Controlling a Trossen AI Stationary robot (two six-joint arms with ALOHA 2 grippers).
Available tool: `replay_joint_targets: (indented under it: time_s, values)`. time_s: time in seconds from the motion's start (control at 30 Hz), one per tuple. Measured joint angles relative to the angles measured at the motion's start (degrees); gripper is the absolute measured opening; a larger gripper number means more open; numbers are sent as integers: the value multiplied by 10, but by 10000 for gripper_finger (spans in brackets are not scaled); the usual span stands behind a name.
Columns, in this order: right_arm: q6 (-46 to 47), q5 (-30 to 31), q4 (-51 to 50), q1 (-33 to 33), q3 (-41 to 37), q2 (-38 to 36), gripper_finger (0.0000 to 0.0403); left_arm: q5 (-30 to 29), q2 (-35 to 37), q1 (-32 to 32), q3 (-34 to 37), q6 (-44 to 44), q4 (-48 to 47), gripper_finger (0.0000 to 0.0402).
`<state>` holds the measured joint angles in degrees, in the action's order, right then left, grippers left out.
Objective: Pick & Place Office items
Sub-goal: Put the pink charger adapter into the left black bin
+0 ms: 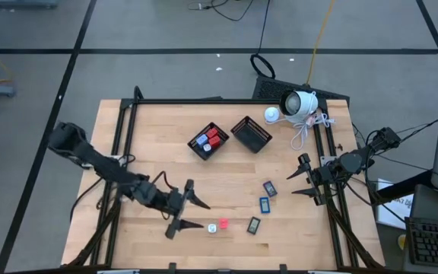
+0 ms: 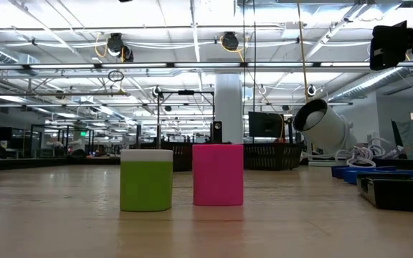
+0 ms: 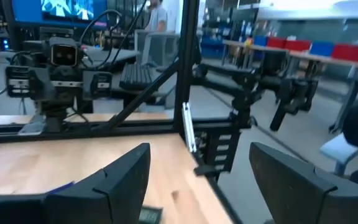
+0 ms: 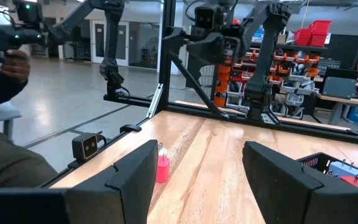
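Observation:
On the table's near middle stand a red block point(image 1: 223, 224) and a small pale-topped block point(image 1: 212, 227). They show close up in the low view as a pink block point(image 2: 218, 174) and a green, white-topped block point(image 2: 146, 179). Three small rectangles point(image 1: 265, 204) lie to their right. One black mesh basket point(image 1: 209, 141) holds red and blue pieces, and the other basket point(image 1: 251, 134) shows nothing inside. My left gripper point(image 1: 196, 215) hovers open just left of the two blocks. My right gripper point(image 1: 295, 181) is open near the right edge, with the red block point(image 4: 162, 167) ahead of it.
A white lamp point(image 1: 299, 104) with a coiled cable sits at the far right corner. Black frame rails point(image 1: 120, 152) run along the table's left, far and right sides. Bare wood lies between the baskets and the near pieces. A person's hand point(image 4: 14, 65) shows beyond the table.

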<state>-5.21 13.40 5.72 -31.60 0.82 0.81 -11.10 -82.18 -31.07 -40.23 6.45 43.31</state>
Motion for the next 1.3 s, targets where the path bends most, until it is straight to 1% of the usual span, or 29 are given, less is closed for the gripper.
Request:
replay_joint_targets:
  time_s: [0.07, 0.17, 0.27, 0.33, 0.4, 0.5, 0.57, 0.63, 0.7, 0.77, 0.83, 0.87, 0.93, 1.0, 1.03, 1.07, 1.1, 1.17, 1.3]
  values:
    - [0, 0, 0, 0, 0, 0, 224, 0, -35, -2, 0, 14, 53, 281]
    - [0, 0, 0, 0, 0, 0, 224, 0, -98, -2, 0, 57, 158, 285]
    - [0, 0, 0, 0, 0, 0, 224, 0, -177, -2, -18, 137, 273, 282]
    - [0, 0, 0, 0, 0, 0, 224, 0, -229, -2, -45, 197, 327, 278]
    - [0, 0, 0, 0, 0, 0, 224, 0, -275, -1, -82, 230, 345, 274]
    - [0, 0, 0, 0, 0, 0, 224, 2, -330, 5, -146, 237, 336, 269]
    - [0, 0, 0, 0, 0, 0, 224, 1, -359, 10, -186, 245, 322, 266]
    - [0, 0, 0, 0, 0, 0, 224, 6, -376, 17, -223, 265, 288, 263]
    - [0, 0, 0, 0, 0, 0, 224, 36, -384, 22, -261, 277, 234, 260]
    - [0, 0, 0, 0, 0, 0, 224, 77, -381, 26, -298, 293, 143, 256]
    - [0, 0, 0, 0, 0, 0, 224, 111, -369, 26, -345, 301, -13, 254]
    - [0, 0, 0, 0, 0, 0, 224, 116, -360, 26, -371, 294, -112, 253]
    - [0, 0, 0, 0, 0, 0, 224, 106, -346, 23, -440, 266, -328, 253]
    - [0, 0, 0, 0, 0, 0, 224, 68, -341, 21, -507, 240, -530, 253]
    - [0, 0, 0, 0, 0, 0, 224, 46, -341, 21, -534, 235, -609, 253]
    - [0, 0, 0, 0, 0, 0, 224, 25, -341, 21, -551, 229, -668, 253]
    - [0, 0, 0, 0, 0, 0, 224, 5, -341, 22, -560, 225, -711, 253]
    - [0, 0, 0, 0, 0, 0, 224, -20, -342, 25, -566, 223, -748, 253]
    - [0, 0, 0, 0, 0, 0, 224, -14, -346, 30, -566, 161, -787, 253]
